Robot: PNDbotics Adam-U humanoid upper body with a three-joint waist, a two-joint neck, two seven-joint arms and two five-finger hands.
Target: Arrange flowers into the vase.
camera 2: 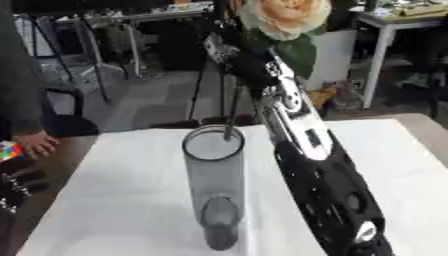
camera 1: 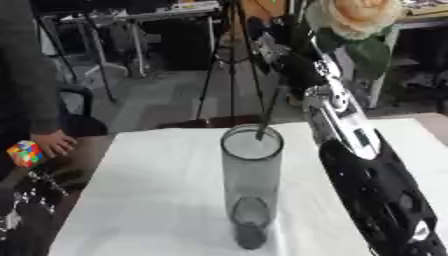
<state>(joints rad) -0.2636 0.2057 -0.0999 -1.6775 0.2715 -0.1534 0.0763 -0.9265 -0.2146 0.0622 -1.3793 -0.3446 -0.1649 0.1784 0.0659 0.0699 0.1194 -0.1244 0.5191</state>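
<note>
**Rose stem poised at the vase mouth**

Cluttered workshop space, with tripod legs and desks, fills the background behind a counter (camera 1: 157, 200) spread with a white cloth. Over it the right hand (camera 1: 293, 62) reaches in from the lower right on a long black-and-silver arm, its fingers curled round the upper stem of a peach rose (camera 1: 354, 15), just under the bloom and its green leaves. The flower is held high and nearly upright (a sensible hold, since gripping close to the head keeps the thin stem hanging straight and easy to steer). From the hand the dark stem runs down and slightly leftward, and its lower end sits at the far rim of the vase (camera 1: 252, 190), seemingly just inside the opening, though how far it has gone in cannot be made out.

The vase is a tall, smoky, see-through cylinder standing upright near the middle of the counter, close beside the robot's forearm; no other flower shows in it. Judging by this, the insertion is only starting, and lowering the hand along the stem's line would be the next need, with care that the forearm does not nudge the glass.

At the lower left corner the left hand (camera 1: 22, 210) shows dimly, idle; whether its fingers are curled or straight cannot be told.
</note>
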